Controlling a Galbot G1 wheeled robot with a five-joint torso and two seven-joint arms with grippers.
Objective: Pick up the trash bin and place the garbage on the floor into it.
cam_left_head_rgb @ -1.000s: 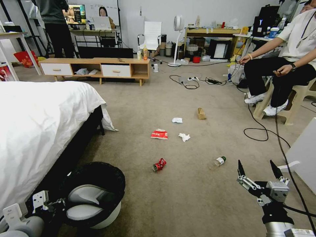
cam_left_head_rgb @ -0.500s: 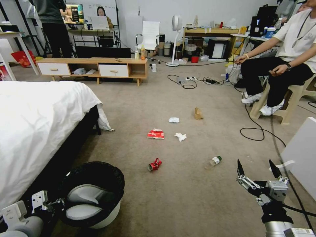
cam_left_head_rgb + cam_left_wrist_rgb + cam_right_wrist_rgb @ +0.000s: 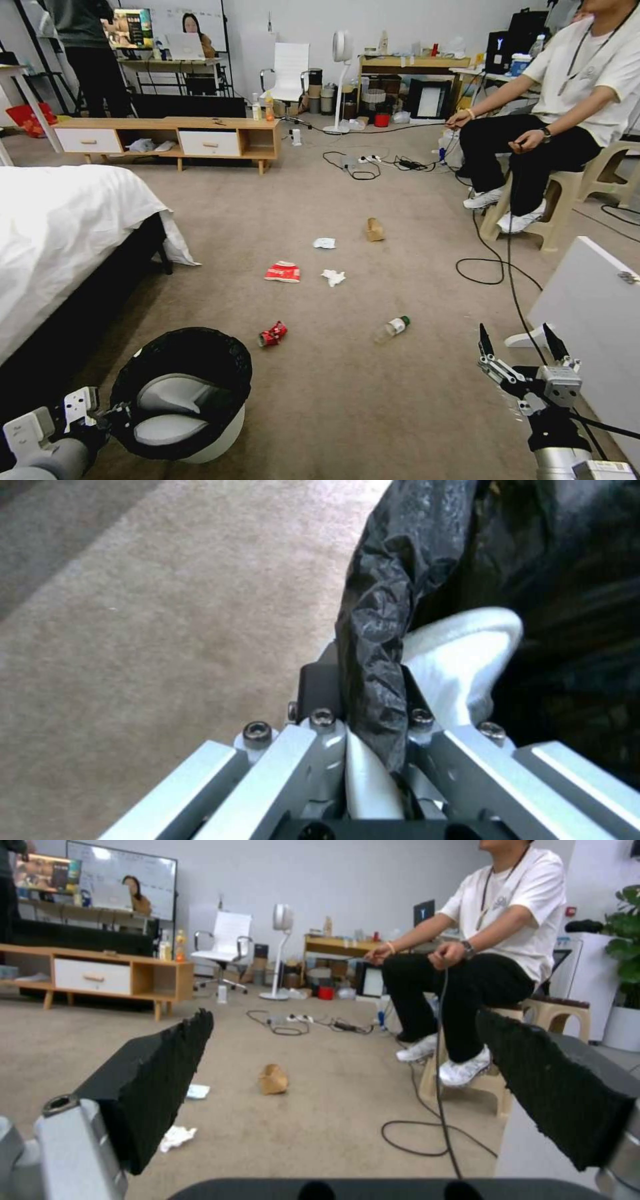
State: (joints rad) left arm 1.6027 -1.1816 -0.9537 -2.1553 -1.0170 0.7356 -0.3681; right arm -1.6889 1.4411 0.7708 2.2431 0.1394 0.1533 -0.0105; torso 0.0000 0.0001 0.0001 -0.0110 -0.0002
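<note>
The trash bin [image 3: 200, 343], white with a black bag over its rim, hangs low at my left, just above the floor [image 3: 373, 400]. My left gripper [image 3: 100, 419] is shut on its rim; the left wrist view shows my left gripper [image 3: 370, 690] pinching the bag-covered rim [image 3: 373, 620]. Garbage lies ahead on the carpet: a crushed red can [image 3: 272, 334], a clear bottle [image 3: 391, 329], a red-white carton [image 3: 283, 272], two tissues [image 3: 333, 277] [image 3: 325, 243] and a brown box [image 3: 374, 229]. My right gripper [image 3: 515, 331] [image 3: 345, 1017] hovers open at the right, holding nothing.
A white bed [image 3: 60, 227] fills the left. A person sits on a stool [image 3: 553, 220] at the right, with cables [image 3: 487, 267] trailing over the carpet. A white panel [image 3: 593, 313] stands close to my right arm. A low wooden cabinet [image 3: 167, 137] lines the back.
The whole picture has slid left, so the camera has turned or moved right. Both grippers and the held bin keep their places in the view.
</note>
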